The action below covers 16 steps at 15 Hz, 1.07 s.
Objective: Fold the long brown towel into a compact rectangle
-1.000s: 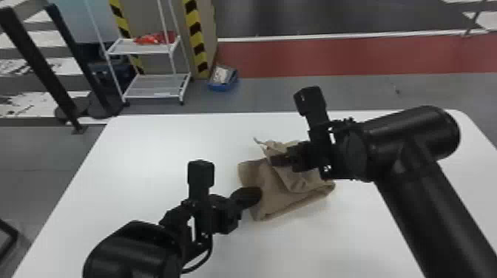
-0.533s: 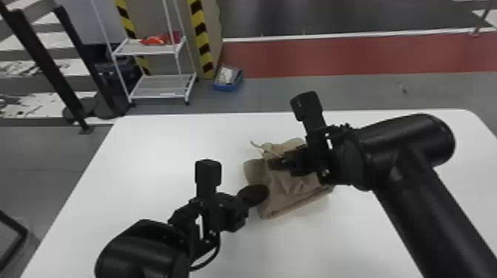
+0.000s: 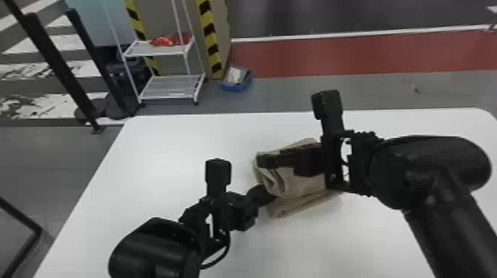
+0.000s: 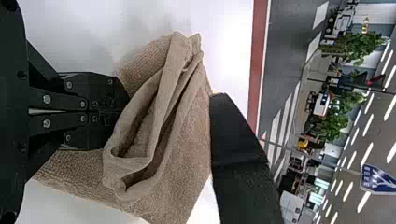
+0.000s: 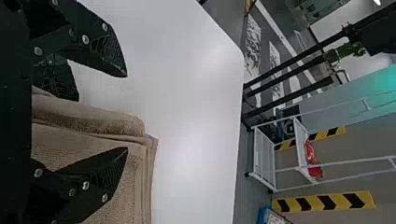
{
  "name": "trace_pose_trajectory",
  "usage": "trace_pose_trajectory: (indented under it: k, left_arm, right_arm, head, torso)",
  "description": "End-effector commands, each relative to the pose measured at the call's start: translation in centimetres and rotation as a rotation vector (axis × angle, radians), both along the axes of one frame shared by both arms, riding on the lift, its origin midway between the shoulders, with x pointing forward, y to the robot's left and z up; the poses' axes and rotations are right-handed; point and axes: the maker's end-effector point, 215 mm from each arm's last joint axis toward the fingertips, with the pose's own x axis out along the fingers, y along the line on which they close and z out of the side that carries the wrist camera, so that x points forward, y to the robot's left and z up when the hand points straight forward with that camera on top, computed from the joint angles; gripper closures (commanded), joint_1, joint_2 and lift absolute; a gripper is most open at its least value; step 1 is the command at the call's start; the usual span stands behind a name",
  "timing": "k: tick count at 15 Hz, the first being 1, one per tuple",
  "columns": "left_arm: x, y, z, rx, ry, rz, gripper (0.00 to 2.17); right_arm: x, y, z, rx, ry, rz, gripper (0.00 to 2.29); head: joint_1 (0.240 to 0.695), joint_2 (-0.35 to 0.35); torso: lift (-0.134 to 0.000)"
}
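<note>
The brown towel [image 3: 296, 185] lies bunched in a folded stack near the table's middle. My left gripper [image 3: 267, 196] is at its near left side; in the left wrist view the left gripper [image 4: 116, 112] is shut, tips against a loose, curled fold of the towel [image 4: 187, 154]. Whether cloth is pinched there I cannot tell. Over the towel's back left part is my right gripper [image 3: 264, 160]. In the right wrist view the right gripper [image 5: 127, 112] stands open, one finger over the layered towel [image 5: 93, 140], the other beyond its edge.
The white table [image 3: 166, 159] extends around the towel. Beyond it stand a white wire shelf [image 3: 170, 83], a blue bin [image 3: 236, 79] and black posts [image 3: 55, 63]. The right arm reaches across the table's right side.
The towel's raised corner has dropped and its upper layer lies lower. My right gripper has let go of it and shifted left. The head view has moved slightly.
</note>
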Motion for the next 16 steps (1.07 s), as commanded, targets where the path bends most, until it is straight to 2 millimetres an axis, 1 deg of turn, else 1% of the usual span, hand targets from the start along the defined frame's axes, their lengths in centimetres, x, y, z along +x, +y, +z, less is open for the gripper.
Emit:
trace_pose_trajectory:
  k: [1,2,3,4,5,6,7,8,9,11,12,14,16]
  left_arm:
    - [0.0,0.1,0.0,0.001,0.0,0.004,1.99]
    - [0.1,0.1,0.0,-0.001,0.0,0.007,1.98]
    - [0.0,0.1,0.0,-0.001,0.0,0.008,1.98]
    - [0.0,0.2,0.2,-0.003,-0.008,0.01,1.98]
    - [-0.1,0.1,0.3,-0.005,-0.012,0.009,1.98]
    - [-0.2,0.1,0.4,-0.006,-0.014,0.01,1.98]
    - [-0.3,0.1,0.4,-0.006,-0.012,0.009,1.98]
    - [-0.4,0.0,0.5,-0.007,-0.013,0.008,1.98]
    - [-0.4,-0.1,0.8,-0.01,-0.019,0.005,1.98]
    - [-0.5,-0.5,1.1,-0.009,-0.024,0.002,1.98]
    - [-0.5,-0.5,1.1,-0.008,-0.025,0.003,1.98]
    - [-0.9,-0.6,0.9,-0.009,-0.02,0.001,1.98]
    - [-1.0,-0.8,1.0,-0.008,-0.02,-0.002,1.98]
  right_arm:
    - [-0.5,-1.7,1.3,0.027,-0.027,-0.041,0.05]
    - [-0.6,-3.6,1.0,0.018,-0.034,-0.068,0.14]
    - [-0.9,-5.9,0.7,0.015,-0.04,-0.093,0.55]
    - [-1.7,-7.5,0.5,0.025,-0.038,-0.086,1.24]
    - [-2.9,-8.3,0.4,0.045,-0.03,-0.043,1.65]
    - [-4.5,-9.4,0.0,0.032,-0.032,-0.006,1.69]
    - [-5.8,-10.6,-0.8,-0.004,-0.038,-0.003,1.84]
    - [-7.1,-11.4,-1.4,-0.011,-0.033,-0.002,1.89]
    - [-7.9,-12.3,-1.6,-0.015,-0.043,-0.012,1.9]
    - [-8.9,-12.9,-2.6,-0.025,-0.046,-0.013,1.9]
    - [-9.3,-13.5,-3.7,-0.041,-0.033,-0.018,1.9]
    - [-8.7,-14.1,-5.2,-0.063,-0.044,-0.035,1.9]
    - [-7.1,-14.8,-6.4,-0.075,-0.046,-0.062,1.9]
  head:
    - [0.695,0.159]
    - [0.695,0.153]
    - [0.695,0.145]
    - [0.695,0.134]
    - [0.695,0.119]
    - [0.695,0.107]
    - [0.695,0.097]
    - [0.695,0.076]
    - [0.695,0.063]
    - [0.695,0.046]
    - [0.695,0.037]
    - [0.695,0.017]
    - [0.695,0.007]
  torso:
    - [-0.116]
    - [-0.116]
    - [-0.116]
    - [-0.116]
    - [-0.116]
    - [-0.116]
    - [-0.116]
    - [-0.116]
    - [-0.116]
    - [-0.116]
    - [-0.116]
    - [-0.116]
    - [-0.116]
